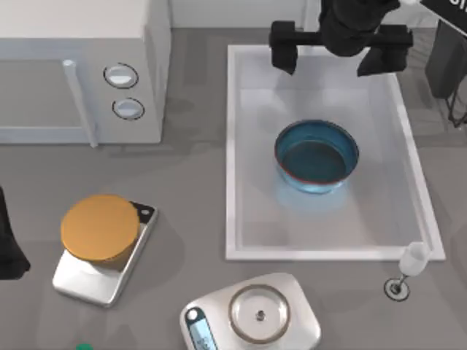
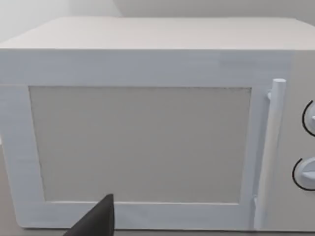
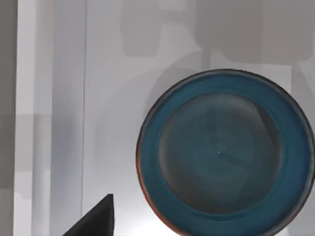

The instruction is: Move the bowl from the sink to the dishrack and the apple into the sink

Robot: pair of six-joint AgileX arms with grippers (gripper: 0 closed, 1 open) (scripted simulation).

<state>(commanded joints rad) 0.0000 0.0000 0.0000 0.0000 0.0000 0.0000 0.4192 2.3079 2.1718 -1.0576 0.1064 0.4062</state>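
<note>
The round glossy blue bowl (image 1: 317, 156) with its dark inside and thin reddish-brown rim sits upright on the floor of the large white rectangular sink (image 1: 232, 153), roughly in the middle of the basin and a little toward the far end, touching none of the raised walls. In the right wrist view the bowl (image 3: 224, 152) appears from straight above, with the pale sink floor (image 3: 74, 123) around it. The right gripper (image 1: 340, 57) hangs over the far end of the sink, beyond the bowl and apart from it, its two dark fingers spread wide and grasping nothing. A white stemmed glass (image 1: 414, 259) stands at the sink's near right corner. The left arm (image 1: 11, 240) is parked at the left edge of the grey worktop (image 1: 190, 189); whether its gripper is released or clenched cannot be told. Its wrist camera faces the door of the white microwave (image 2: 142, 142) with two round knobs, which stands at the worktop's far left (image 1: 80, 73). Near the front, a flat orange disc (image 1: 99, 227) rests on a silver scale (image 1: 102, 273), and a second silver scale (image 1: 252, 317) carries a round glass dish.
</note>
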